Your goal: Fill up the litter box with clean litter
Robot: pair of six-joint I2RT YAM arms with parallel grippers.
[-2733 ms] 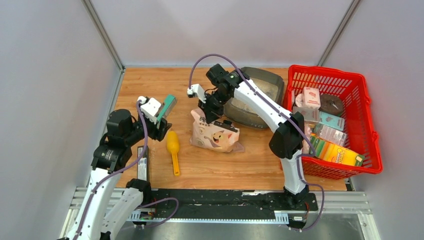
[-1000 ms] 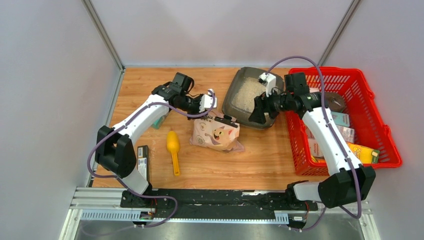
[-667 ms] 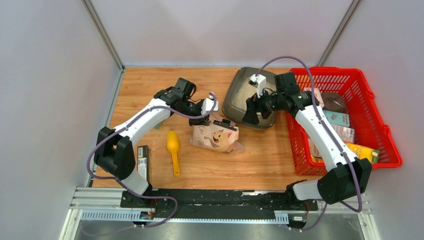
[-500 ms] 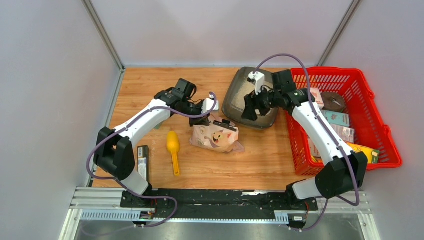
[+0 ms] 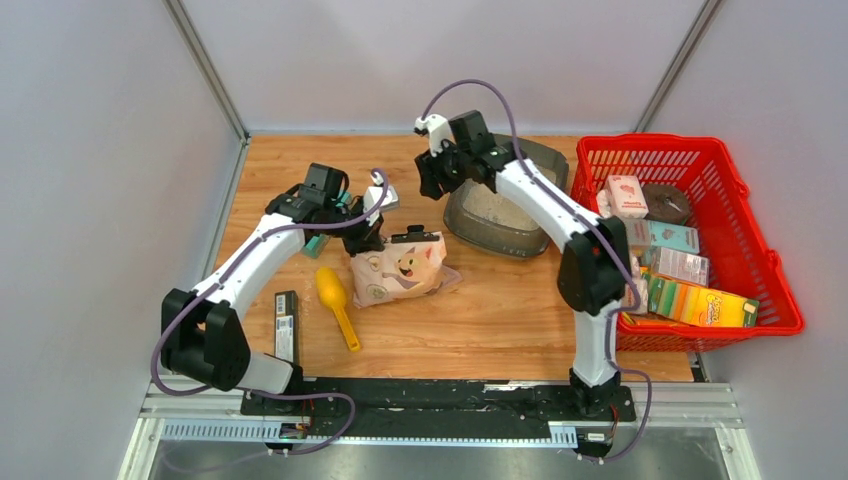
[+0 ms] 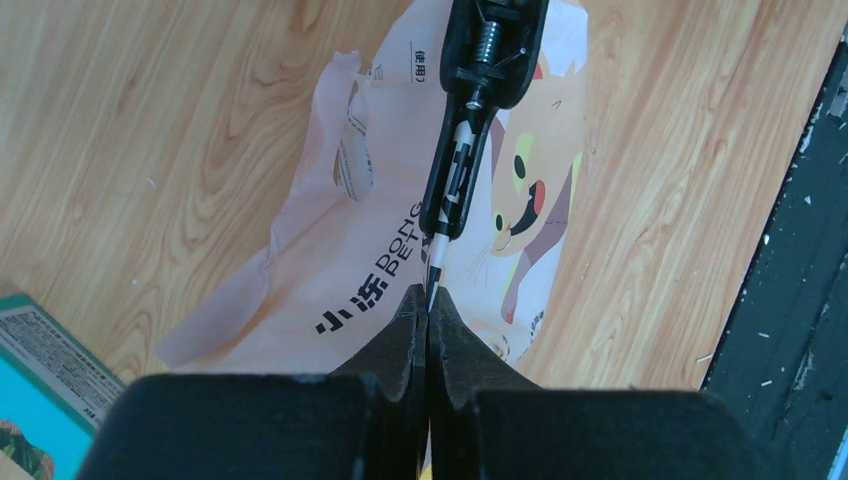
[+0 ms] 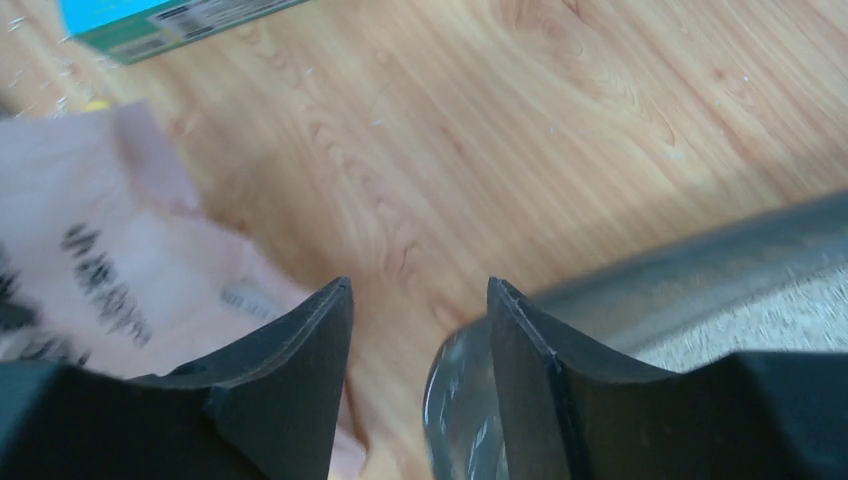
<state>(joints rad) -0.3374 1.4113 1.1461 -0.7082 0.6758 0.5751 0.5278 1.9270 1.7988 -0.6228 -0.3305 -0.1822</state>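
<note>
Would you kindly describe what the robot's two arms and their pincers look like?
Both the left arm and the right arm have smooth white links joined by black joint housings, with a purple cable looping along each. A small white block sits near each wrist. The left pincer and the right pincer each have two matte black fingers tapering to the tip.

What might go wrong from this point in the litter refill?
1. The left hand is shut on the bag's top edge just beside the black clip; it may slip off, or drag the bag instead of opening it.
2. The open right hand hangs at the litter box corner; a bump might shift it and spill the litter.
</note>
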